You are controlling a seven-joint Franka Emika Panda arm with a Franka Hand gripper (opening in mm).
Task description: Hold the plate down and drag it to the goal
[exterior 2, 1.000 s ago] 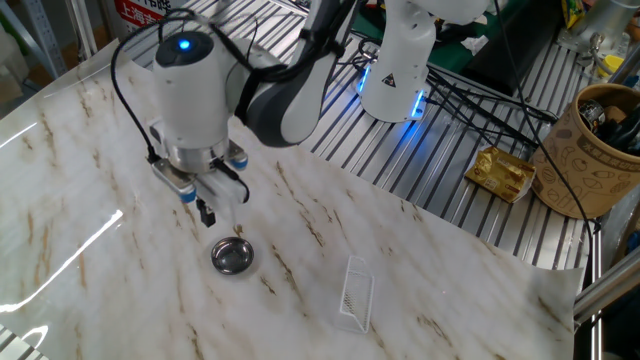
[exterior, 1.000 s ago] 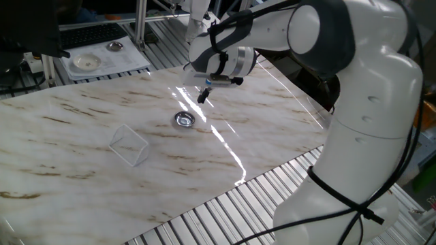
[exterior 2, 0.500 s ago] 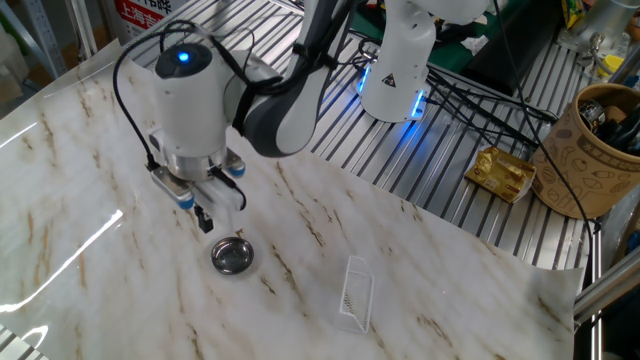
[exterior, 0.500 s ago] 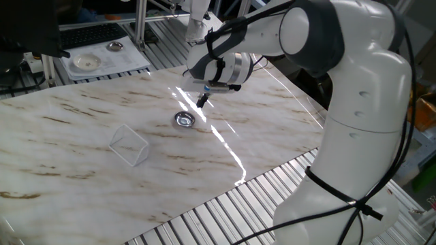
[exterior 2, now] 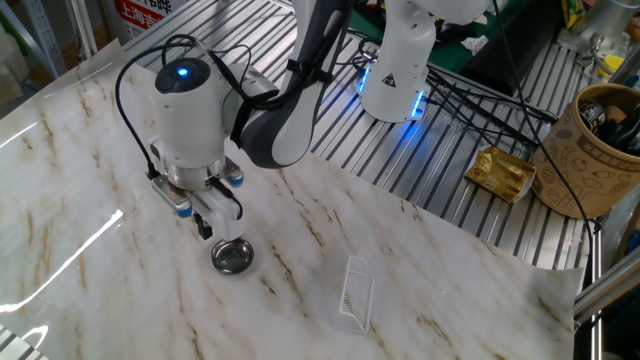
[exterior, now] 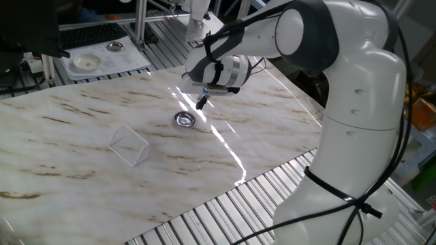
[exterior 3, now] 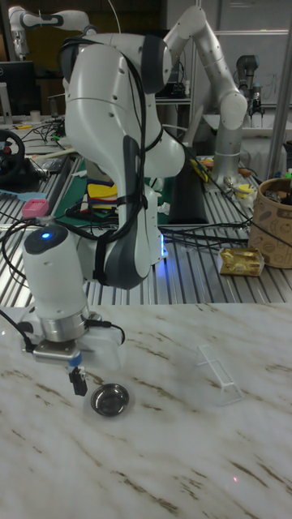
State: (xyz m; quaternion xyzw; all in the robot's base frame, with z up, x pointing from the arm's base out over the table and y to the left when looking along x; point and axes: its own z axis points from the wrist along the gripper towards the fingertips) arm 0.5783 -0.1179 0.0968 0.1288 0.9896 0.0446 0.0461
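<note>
**Gripper poised beside the plate, not yet pressing**

Gripper hangs just off the plate, fingers drawn together and holding nothing. The small silver dish sits on the marble table, near the gripper's tip but apart from it. The goal, a clear plastic rack, lies beyond the plate, away from the gripper.
</note>
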